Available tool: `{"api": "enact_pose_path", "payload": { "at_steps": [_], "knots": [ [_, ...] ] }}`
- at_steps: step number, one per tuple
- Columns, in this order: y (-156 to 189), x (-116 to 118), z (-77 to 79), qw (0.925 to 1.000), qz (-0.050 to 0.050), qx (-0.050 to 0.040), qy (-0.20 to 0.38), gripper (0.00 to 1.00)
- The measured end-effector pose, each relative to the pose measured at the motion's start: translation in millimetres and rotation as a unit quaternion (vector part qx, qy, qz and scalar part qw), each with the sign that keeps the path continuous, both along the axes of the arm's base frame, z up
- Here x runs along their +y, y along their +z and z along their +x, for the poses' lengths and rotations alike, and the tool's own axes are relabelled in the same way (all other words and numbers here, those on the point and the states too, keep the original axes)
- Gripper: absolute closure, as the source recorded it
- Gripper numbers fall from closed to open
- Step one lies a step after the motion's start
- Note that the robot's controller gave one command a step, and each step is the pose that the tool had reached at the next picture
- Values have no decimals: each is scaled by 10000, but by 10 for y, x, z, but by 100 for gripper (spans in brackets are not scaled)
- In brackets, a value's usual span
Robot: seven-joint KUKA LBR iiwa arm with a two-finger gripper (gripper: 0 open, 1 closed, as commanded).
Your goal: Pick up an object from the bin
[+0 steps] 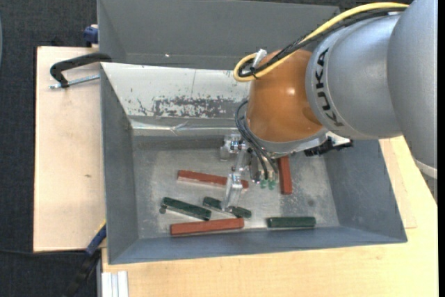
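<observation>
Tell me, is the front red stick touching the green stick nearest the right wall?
Apart: the camera view shows bare bin floor between red stick and green stick.

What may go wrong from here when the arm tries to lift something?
The gripper is low among crowded sticks: a red-brown stick and a short dark green stick lie close beside it, so it may catch two or push one aside. They lie flat on the bin floor, so one may slip out.

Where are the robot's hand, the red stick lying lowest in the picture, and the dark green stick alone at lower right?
hand point(233, 193): camera view, on its lower tip.
lowest red stick point(206, 226): camera view, middle of its length.
dark green stick point(290, 222): camera view, middle of its length.
</observation>
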State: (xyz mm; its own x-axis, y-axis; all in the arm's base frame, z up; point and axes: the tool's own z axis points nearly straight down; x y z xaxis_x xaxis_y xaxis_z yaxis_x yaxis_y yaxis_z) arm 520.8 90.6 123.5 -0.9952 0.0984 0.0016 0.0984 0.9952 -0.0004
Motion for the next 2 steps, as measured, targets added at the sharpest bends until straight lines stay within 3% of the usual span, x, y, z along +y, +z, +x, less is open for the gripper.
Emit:
{"api": "enact_pose_path", "payload": {
  "at_steps": [1, 2],
  "knots": [
    [-380, 101, -8, 9994, 9, -11, -349, 0],
    [-504, 8, 31, 9971, 19, -35, -760, 100]
  ]
}}
